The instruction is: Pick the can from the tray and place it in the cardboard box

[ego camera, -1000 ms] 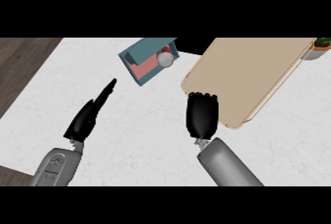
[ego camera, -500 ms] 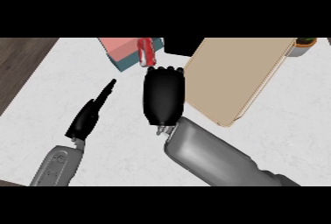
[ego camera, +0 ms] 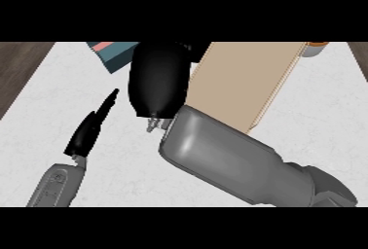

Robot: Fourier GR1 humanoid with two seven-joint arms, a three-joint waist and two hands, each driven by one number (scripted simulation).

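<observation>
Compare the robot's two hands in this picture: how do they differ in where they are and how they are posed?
The right hand reaches far up the view between the teal cardboard box and the tan tray; the left hand sits lower, over bare counter. The right hand shows its broad back, fingers hidden; the left hand shows edge-on, fingers straight. Both are black on grey forearms.

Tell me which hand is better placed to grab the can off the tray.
Right. The right hand already reaches far up the counter, just left of the tray; the left hand rests well short of it. The can itself is hidden.
</observation>
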